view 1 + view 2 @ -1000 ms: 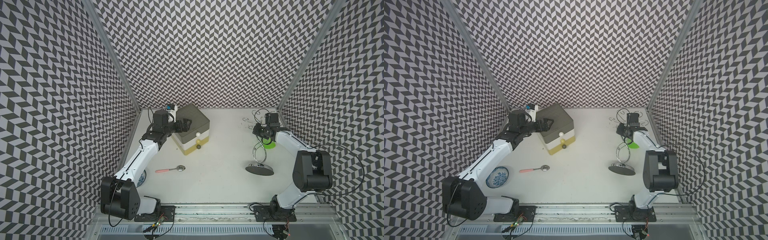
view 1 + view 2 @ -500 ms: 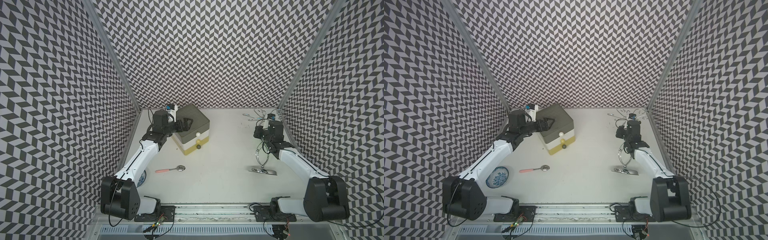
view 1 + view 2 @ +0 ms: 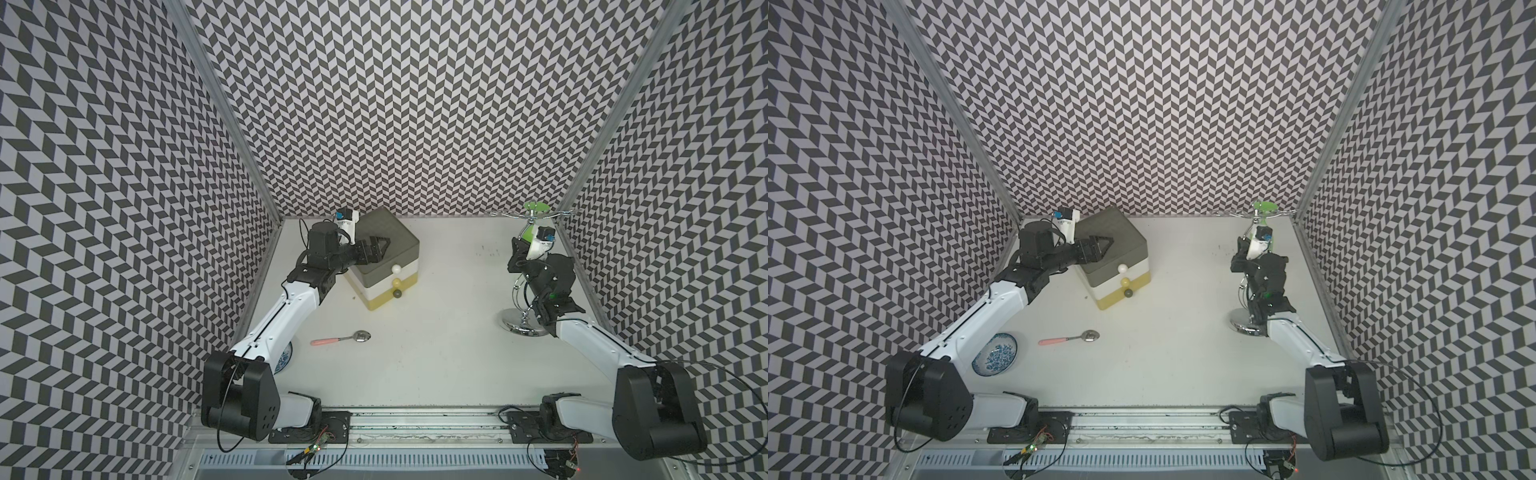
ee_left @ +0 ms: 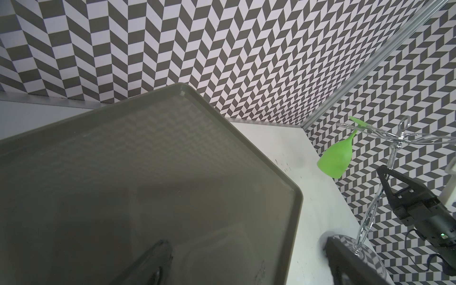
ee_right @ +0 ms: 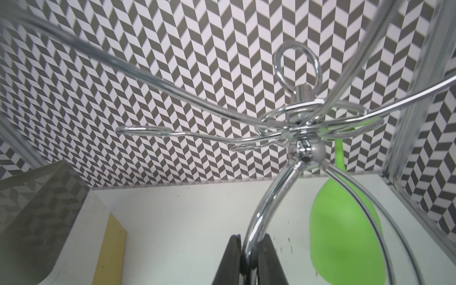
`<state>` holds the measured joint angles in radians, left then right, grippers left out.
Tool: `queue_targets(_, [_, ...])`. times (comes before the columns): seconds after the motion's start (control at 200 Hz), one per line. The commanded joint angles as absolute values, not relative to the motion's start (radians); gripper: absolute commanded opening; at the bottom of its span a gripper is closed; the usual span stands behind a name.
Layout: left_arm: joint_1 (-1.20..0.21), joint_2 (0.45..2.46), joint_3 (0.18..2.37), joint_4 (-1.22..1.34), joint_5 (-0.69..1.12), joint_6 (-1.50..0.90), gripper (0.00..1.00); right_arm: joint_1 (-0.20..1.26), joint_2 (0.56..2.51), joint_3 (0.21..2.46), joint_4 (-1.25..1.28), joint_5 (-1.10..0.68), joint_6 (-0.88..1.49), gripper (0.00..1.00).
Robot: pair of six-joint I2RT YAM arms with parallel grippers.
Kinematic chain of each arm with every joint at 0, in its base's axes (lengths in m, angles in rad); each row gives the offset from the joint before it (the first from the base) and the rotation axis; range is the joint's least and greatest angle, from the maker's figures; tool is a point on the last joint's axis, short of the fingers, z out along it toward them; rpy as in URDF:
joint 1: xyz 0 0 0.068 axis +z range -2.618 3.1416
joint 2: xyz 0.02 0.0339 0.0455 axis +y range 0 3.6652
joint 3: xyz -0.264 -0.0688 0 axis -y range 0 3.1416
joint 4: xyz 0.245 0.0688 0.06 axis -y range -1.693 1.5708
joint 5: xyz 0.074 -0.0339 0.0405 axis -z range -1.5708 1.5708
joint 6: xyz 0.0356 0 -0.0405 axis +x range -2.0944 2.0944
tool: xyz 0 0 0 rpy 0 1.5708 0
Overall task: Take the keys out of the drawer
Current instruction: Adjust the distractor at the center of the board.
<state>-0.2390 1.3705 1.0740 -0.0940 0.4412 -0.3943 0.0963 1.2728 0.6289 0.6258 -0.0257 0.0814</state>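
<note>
The tally from where I stand, kind by kind

I count a left arm and a right arm, two in all; two cameras, one to a wrist; one box holding three drawers, grey over white over yellow; three knobs, one to a drawer: a white knob, a yellow knob, a dark knob; one spoon; one bowl; one rack; one glass, green, the only one hanging on the rack; three chevron walls around one table; one rail at the front, carrying both arm bases.
</note>
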Motion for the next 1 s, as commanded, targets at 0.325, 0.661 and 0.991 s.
queue_targets(0.325, [-0.261, 1.438, 1.043, -0.158, 0.471, -0.348, 1.0, 0.078, 1.623, 0.672, 1.548, -0.111, 0.043, 0.0])
queue_targets(0.661, [-0.264, 1.542, 1.123, -0.188, 0.47, -0.278, 1.0, 0.016, 1.979, 1.01, 1.651, -0.194, 0.077, 0.0])
queue_targets(0.991, [-0.259, 1.59, 1.185, -0.228, 0.44, -0.253, 1.0, 0.002, 2.17, 1.127, 1.708, -0.198, 0.114, 0.0])
